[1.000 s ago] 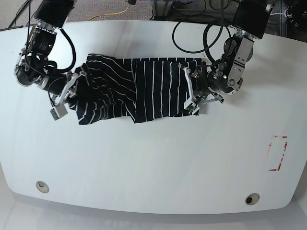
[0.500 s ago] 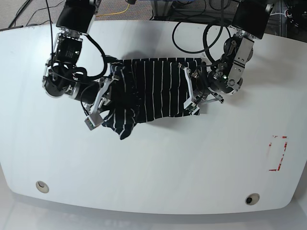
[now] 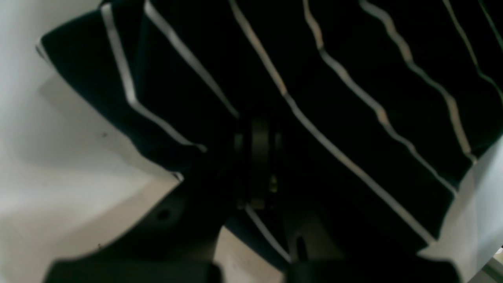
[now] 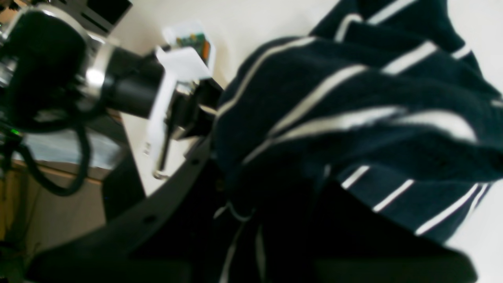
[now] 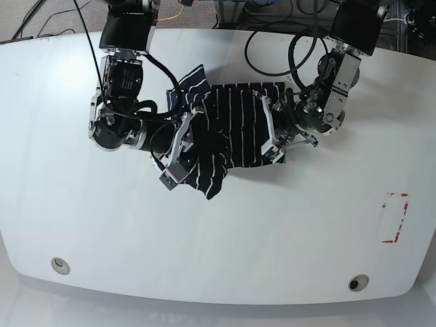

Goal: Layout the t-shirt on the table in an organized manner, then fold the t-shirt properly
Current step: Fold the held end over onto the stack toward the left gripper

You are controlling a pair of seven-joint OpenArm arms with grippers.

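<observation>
So the t-shirt [image 5: 228,133] is sitting toward the far edge of the table [image 5: 218,231], well apart from the red marking [image 5: 395,218] near the right edge, and it's bunched up on one side, only partly spread. One side of the shirt is pulled across the middle of the shirt and a loose flap hangs down toward the near edge.

The right gripper [image 5: 178,146] is clamped on that pulled-over side; in its wrist view the fabric comes straight out of the jaws and drapes in heavy folds. The left gripper [image 5: 271,133] sits at the opposite edge of the shirt, and its wrist view shows cloth running right into the fingers, so I'd call it pinched on the t-shirt too (dark on dark, so not crisp).

Handling-wise this looks like light, floppy knit: no stiffness, sags wherever it isn't held, and drags easily on that glossy top. One pinch point just makes a rope of it. My guess is the better grabs are the seams and corners, shoulders or hem ends, with both arms pulling apart so it lies flat. Grabbing mid-panel risks picking up two layers.
</observation>
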